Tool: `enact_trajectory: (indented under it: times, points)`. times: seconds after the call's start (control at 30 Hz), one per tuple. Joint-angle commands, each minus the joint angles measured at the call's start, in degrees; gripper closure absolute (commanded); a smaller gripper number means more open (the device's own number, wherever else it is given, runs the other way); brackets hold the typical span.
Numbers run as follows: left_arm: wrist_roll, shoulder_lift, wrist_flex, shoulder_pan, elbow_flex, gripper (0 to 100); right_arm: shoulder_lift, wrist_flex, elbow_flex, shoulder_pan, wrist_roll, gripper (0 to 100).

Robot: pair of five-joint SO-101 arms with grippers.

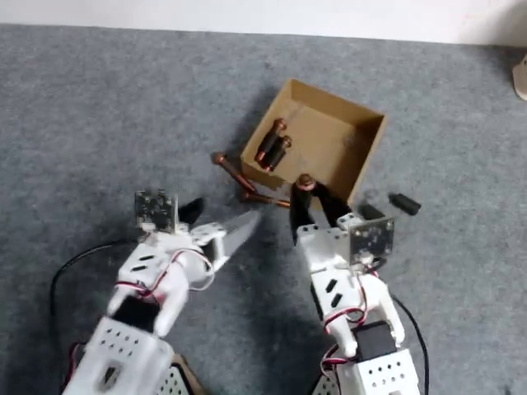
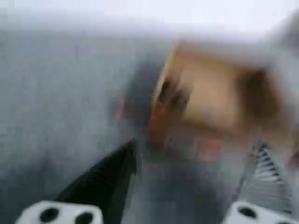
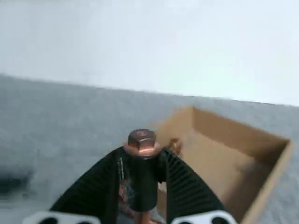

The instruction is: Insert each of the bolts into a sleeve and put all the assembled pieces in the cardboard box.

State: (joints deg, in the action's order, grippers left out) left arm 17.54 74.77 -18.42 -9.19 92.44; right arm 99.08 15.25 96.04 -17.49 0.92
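Note:
My right gripper [image 1: 308, 200] [image 3: 142, 164] is shut on a black sleeve [image 3: 142, 186] with a copper bolt head [image 3: 141, 140] sticking out of its top, held upright just in front of the cardboard box [image 1: 362, 152] [image 3: 261, 154]. Inside the box lie assembled pieces [image 1: 272, 146]. Two loose copper bolts [image 1: 230, 170] [image 1: 266, 198] lie on the carpet beside the box's near left corner. A loose black sleeve [image 1: 404, 203] lies to the right of the box. My left gripper [image 1: 218, 217] [image 2: 187, 186] is open above the carpet, short of the loose bolts, with nothing between its fingers.
Grey carpet covers the floor, with free room to the left and behind the box. A white wall edge runs along the back. A pale object [image 1: 520, 78] sits at the far right edge.

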Motion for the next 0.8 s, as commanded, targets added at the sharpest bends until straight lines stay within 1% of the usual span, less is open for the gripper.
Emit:
enact_trajectory:
  times: [0.0,0.1,0.2,0.3,0.53,0.6,0.77]
  points:
    - [0.7,0.66,0.0,4.26,0.13,65,0.66,-0.31,7.43,1.98,0.7,99.5]
    - [0.35,0.75,0.18,5.49,1.89,65,-0.4,1.27,4.0,1.98,0.7,99.5]
    - [0.35,0.75,0.18,5.41,2.24,65,-6.29,2.15,-1.98,1.98,0.7,99.5]
    - [0.35,0.66,0.18,5.41,2.33,65,-16.92,1.1,-8.48,1.98,0.7,99.5]
    - [0.26,0.75,0.18,5.49,3.12,65,-44.88,-8.4,-25.63,1.98,1.41,99.5]
    - [0.26,0.75,0.18,5.49,3.21,65,-51.21,-9.89,-30.2,2.51,5.54,99.5]
    - [0.26,0.75,0.18,5.49,3.3,65,-65.45,-10.95,-40.92,5.23,21.63,99.5]
